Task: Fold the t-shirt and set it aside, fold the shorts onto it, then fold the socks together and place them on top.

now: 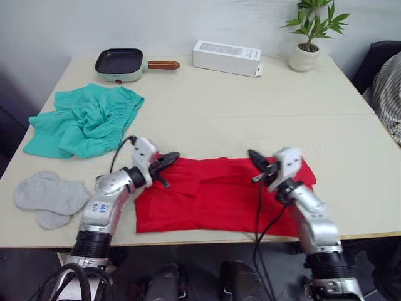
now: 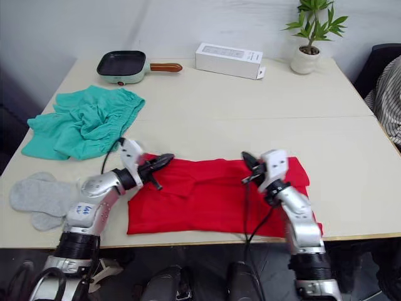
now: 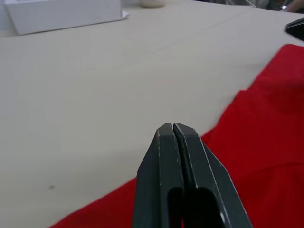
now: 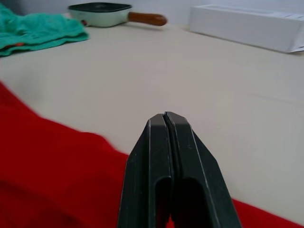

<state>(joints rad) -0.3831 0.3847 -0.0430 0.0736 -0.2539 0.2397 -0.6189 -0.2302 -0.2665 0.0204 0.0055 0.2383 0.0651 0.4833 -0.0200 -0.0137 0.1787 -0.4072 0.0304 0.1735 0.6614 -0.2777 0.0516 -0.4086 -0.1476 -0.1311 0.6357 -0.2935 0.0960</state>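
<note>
While the t-shirt (image 1: 213, 197) lies spread as a wide red band along the near edge of the table (image 1: 250, 100), I see both grippers poised over its far hem. My left gripper (image 1: 170, 157) sits at the shirt's left far corner with its fingers pressed flat together; the left wrist view shows no cloth between them. My right gripper (image 1: 254, 157) is over the shirt's right far part, fingers likewise closed tight with no cloth pinched between them. Beyond the shirt's left end the shorts (image 1: 84, 120) lie crumpled, well apart from it. The socks (image 1: 51, 197) rest just left of the shirt, near my left arm. Farther past the shirt I can see a small frying pan (image 1: 125, 63), a white box (image 1: 227, 57) and a potted plant (image 1: 310, 34) along the table's far edge.
</note>
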